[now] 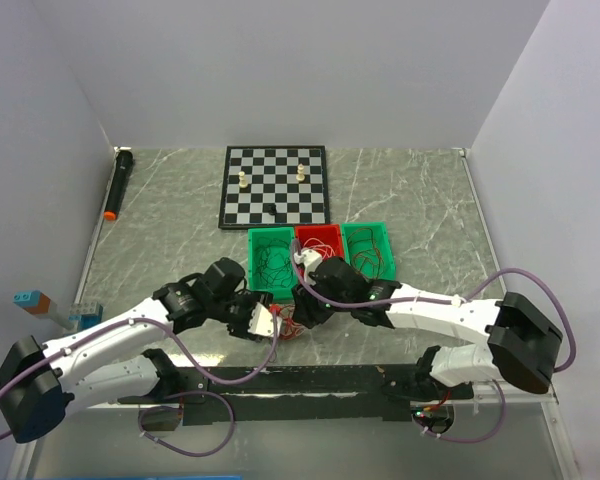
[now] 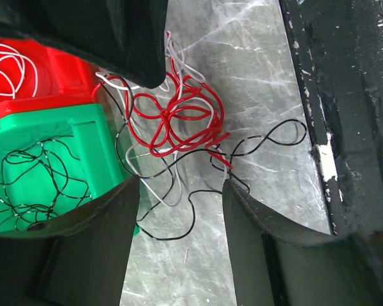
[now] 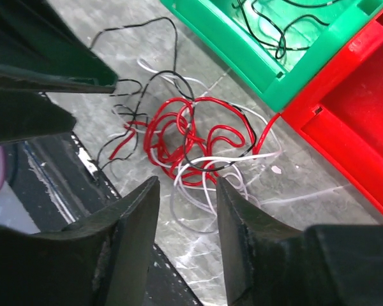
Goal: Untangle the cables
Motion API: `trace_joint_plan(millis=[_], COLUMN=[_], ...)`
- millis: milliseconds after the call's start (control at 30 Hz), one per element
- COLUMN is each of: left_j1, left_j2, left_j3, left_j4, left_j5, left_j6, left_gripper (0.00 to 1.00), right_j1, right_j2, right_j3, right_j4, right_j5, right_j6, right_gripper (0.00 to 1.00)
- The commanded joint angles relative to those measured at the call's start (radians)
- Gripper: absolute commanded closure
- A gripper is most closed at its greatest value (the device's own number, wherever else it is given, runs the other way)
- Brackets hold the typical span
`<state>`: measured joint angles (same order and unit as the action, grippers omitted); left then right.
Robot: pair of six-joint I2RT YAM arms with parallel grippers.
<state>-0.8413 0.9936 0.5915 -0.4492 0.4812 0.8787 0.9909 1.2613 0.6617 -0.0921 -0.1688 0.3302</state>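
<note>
Beside the green bin (image 2: 89,127), the tangled cables (image 2: 179,124) lie on the table (image 2: 255,76); left gripper (image 2: 180,185) and right gripper (image 3: 187,185) hover parted, seemingly empty, poised to pull strands apart.

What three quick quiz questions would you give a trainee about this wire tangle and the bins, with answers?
1. True or false: the tangle of wires lies inside a bin.
2. Which colour of wire lies in the green bin in the left wrist view? A black, B red, C white.
3. Fill in: the left gripper and the right gripper both stand ___ above the tangle.
Key: 1 false, it lies on the table. 2 A. 3 open.
</note>
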Motion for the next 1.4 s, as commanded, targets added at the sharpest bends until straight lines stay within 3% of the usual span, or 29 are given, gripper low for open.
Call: trace_joint_plan(millis=[0, 200, 500, 767, 1033, 1067, 1233, 1367], left_j1=[-0.015, -0.090, -0.133, -0.136, -0.171, -0.173, -0.188, -0.188], left_j2=[0.001, 0.016, 0.108, 0.140, 0.142, 0.142, 0.140, 0.119], left_j3=[0.010, -0.033, -0.090, -0.160, -0.190, -0.196, -0.208, -0.174], left_j4=[0.004, 0.095, 0.153, 0.311, 0.397, 0.394, 0.365, 0.235], left_j5=[0.037, -0.053, -0.064, -0.096, -0.087, -0.084, -0.075, -0.116], left_j6=[0.020, 0.091, 0.288, 0.388, 0.364, 0.374, 0.417, 0.388], left_gripper=[0.41, 0.37, 0.37, 0.45, 0.45, 0.48, 0.99, 0.99], right_j1=[0.008, 0.009, 0.008, 0.006, 0.008, 0.006, -0.006, -0.041], right_j2=[0.036, 0.076, -0.034, -0.056, -0.033, -0.036, -0.068, -0.132], right_j3=[0.061, 0.075, 0.024, -0.004, -0.002, -0.001, 0.018, 0.029], right_j4=[0.000, -0.003, -0.014, 0.031, 0.045, 0.042, 0.011, -0.044], right_j5=[0.006, 0.021, 0.037, -0.049, -0.097, -0.097, -0.094, -0.074], right_j6=[-0.014, -0.005, 0.006, 0.020, 0.027, 0.026, 0.015, -0.010], right_gripper=[0.54, 0.62, 0.95, 0.98, 1.00, 1.00, 1.00, 1.00])
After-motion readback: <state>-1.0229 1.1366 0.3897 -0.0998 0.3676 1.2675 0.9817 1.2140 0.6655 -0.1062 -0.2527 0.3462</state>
